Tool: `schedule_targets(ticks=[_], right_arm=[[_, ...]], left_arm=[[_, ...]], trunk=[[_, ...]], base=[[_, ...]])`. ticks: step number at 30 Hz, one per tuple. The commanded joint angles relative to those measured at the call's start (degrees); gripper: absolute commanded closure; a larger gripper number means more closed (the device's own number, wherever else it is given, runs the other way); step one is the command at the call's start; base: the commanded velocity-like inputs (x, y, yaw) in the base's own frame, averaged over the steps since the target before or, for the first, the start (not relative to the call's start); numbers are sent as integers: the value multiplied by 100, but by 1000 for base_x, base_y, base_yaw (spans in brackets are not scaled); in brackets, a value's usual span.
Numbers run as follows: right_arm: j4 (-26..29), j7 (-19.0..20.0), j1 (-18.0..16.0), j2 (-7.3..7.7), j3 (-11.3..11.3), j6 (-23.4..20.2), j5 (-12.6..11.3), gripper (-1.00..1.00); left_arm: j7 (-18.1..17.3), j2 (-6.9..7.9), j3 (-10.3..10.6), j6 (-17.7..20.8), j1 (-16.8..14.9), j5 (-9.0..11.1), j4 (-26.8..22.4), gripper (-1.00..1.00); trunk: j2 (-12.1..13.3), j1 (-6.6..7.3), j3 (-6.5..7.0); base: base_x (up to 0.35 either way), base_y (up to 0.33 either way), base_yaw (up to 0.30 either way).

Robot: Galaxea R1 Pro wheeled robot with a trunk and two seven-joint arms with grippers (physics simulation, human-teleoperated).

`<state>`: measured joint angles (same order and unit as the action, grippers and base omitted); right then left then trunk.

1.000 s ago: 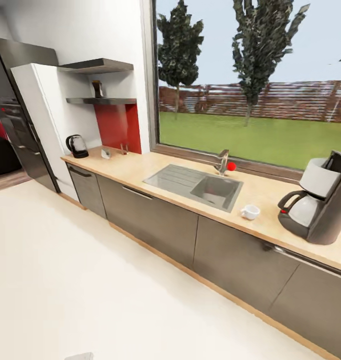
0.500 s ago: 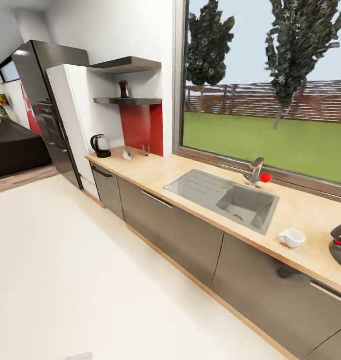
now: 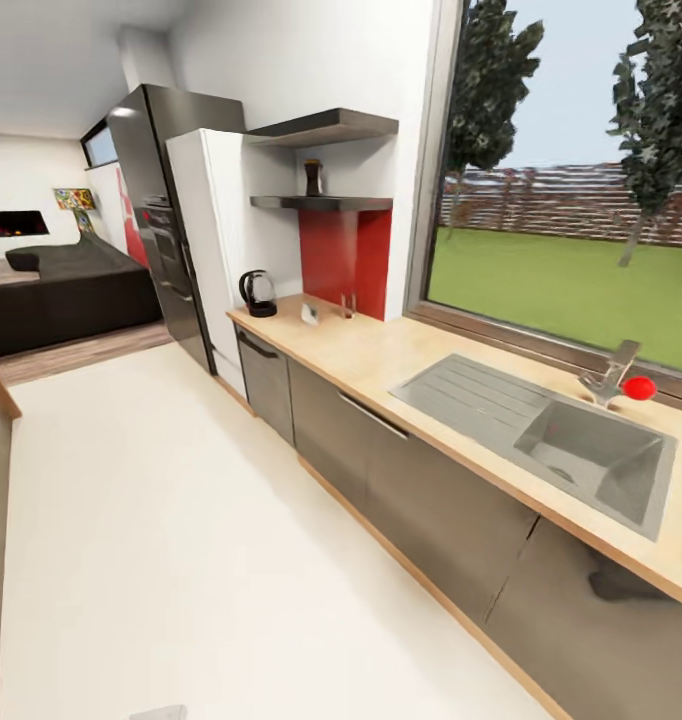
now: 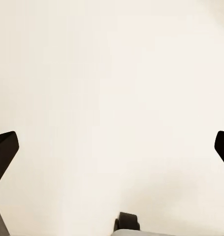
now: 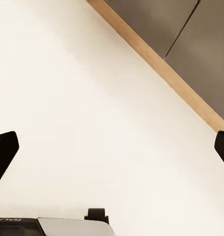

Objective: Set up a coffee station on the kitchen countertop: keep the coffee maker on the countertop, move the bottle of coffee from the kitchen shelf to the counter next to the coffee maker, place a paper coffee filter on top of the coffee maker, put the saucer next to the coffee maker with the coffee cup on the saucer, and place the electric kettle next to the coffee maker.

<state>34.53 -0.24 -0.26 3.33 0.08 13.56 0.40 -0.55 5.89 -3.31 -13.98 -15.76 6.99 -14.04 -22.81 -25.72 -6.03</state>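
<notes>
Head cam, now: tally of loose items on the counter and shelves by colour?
Dark: 2, the electric kettle on the kitchen countertop and the bottle of coffee on the kitchen shelf
Red: 1, the ball by the faucet
White: 1, a small item, too small to identify
Colour unclear: at least 1, something small and upright by the red panel
Total: at least 5

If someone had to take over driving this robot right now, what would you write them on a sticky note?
Left gripper: open, holding nothing, above bare floor.
Right gripper: open, holding nothing, over the floor beside the cabinet base.
Electric kettle: at the far end of the kitchen countertop, next to the tall white cabinet.
Bottle of coffee: standing on the lower kitchen shelf.
Sink: nearer along the counter, with a red ball by the tap.
Done: nothing that can be judged from here.
Left: bring the bottle and kettle to the coffee maker; filter, saucer and cup too.
</notes>
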Motion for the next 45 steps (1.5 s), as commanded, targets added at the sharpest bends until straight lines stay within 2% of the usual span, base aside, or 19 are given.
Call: schedule_targets(ticks=[1,23,45], right_arm=[[1,-2,-2,1,1,15,4,-100],[1,-2,-2,1,1,15,4,-100],[-118,6,-5,1,14,15,22,-100]], left_arm=[[-6,0,6,-17,-6,49,7,-100],[-7,0,8,-17,-6,49,8,-100],[-7,3,6,-17,-6,49,7,-100]], trunk=[[-11,-6,-12],[-11,-6,-12],[-11,-6,-12]], base=[[283,233,277],[290,203,266],[334,57,10]])
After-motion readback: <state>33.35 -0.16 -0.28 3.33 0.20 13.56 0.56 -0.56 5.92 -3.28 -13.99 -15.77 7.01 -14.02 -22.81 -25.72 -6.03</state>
